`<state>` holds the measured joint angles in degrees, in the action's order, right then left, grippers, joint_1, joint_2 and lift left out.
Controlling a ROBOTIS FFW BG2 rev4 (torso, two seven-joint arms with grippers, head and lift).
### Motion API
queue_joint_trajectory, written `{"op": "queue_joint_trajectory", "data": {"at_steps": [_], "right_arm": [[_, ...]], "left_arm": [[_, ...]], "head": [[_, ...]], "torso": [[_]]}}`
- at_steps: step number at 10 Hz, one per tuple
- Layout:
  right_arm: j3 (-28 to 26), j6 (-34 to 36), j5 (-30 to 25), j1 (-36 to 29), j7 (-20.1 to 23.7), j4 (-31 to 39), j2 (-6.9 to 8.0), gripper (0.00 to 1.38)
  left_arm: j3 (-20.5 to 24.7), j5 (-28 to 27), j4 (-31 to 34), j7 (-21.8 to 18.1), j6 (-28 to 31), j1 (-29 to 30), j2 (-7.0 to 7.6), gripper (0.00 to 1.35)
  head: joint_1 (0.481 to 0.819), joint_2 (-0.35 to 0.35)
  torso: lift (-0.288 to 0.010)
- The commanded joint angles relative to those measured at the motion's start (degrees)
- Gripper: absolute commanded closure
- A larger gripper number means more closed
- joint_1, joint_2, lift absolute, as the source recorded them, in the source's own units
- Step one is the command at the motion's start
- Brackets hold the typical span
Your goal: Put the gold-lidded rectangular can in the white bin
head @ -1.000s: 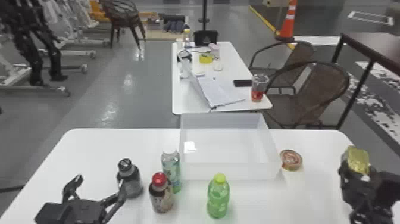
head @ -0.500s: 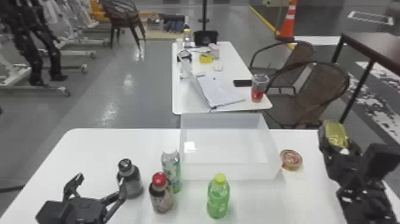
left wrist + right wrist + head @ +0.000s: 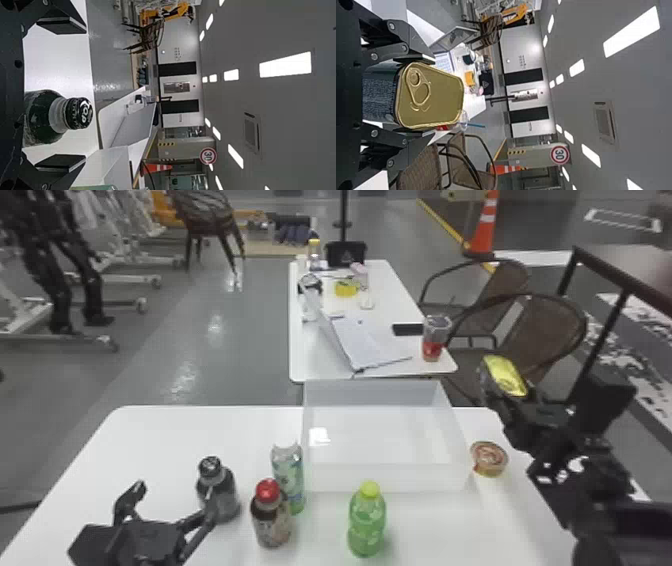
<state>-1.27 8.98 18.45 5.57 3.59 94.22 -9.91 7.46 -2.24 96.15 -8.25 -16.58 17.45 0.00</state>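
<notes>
just one gold-lidded can (image 3: 505, 376)

Head view forward and down, wrist views sideways, sharing cone (image 3: 151, 168)

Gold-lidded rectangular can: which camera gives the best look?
Right wrist view. The can is close up in the right gripper, with its gold lid, pull ring and part of its dark side visible. The head view has it much smaller, held beyond the white bin's right side.
</notes>
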Motion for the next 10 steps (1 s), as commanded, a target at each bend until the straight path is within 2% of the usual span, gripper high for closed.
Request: {"op": "queue_joint_trajectory", "data": {"at_steps": [1, 2, 5, 8, 10], "right_arm": [[1.09, 2.98, 0.36, 2.25, 2.03, -0.79, 0.07, 1.03], [1.88, 4.38, 1.24, 3.48, 3.97, -2.02, 0.07, 1.03], [3.11, 11.85, 0.98, 8.58, 14.6, -6.68, 0.33, 1.03], [3.2, 16.25, -2.27, 10.25, 20.4, -13.01, 0.33, 1.03], [3.2, 16.42, -4.56, 11.66, 24.36, -18.72, 0.42, 1.03]], "left_arm": [[-0.69, 0.48, -0.08, 0.43, 0.14, -0.05, -0.15, 0.16], [-1.04, 0.74, -0.26, 0.69, 0.14, -0.13, -0.15, 0.16], [-1.48, 1.1, -0.52, 0.96, 0.41, -0.31, -0.15, 0.16], [-1.57, 1.45, -0.87, 0.96, 0.23, -0.49, -0.15, 0.16], [-1.74, 1.71, -0.96, 0.96, 0.23, -0.49, -0.15, 0.16]], "head": [[0.549, 0.0], [0.549, 0.0], [0.549, 0.0], [0.549, 0.0], [0.549, 0.0]], "torso": [[-0.1], [-0.1], [-0.1], [-0.1], [-0.1]]}}
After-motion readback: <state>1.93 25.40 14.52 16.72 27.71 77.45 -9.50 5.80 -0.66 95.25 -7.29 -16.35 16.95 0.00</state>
